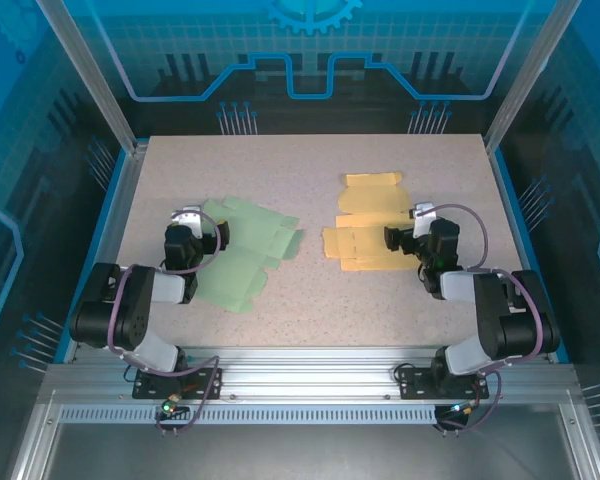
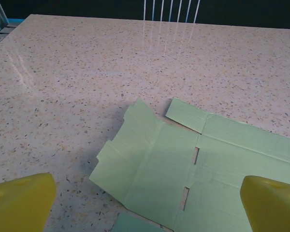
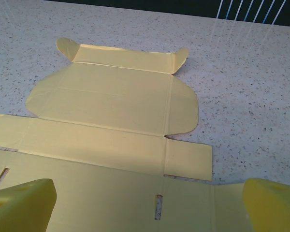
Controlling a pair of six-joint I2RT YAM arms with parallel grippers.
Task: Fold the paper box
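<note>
My left pincer (image 2: 146, 202) stands wide open and empty over the flat green box blank (image 1: 242, 255) on the left half of the table (image 1: 310, 170). My right pincer (image 3: 147, 203), equally open and empty, hangs over the unfolded yellow box blank (image 1: 365, 225) on the right

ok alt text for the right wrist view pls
A flat, unfolded yellow paper box lies on a speckled table, two slots near its closest edge. The open right tool shows yellow fingertips in the bottom corners, holding nothing.
</note>
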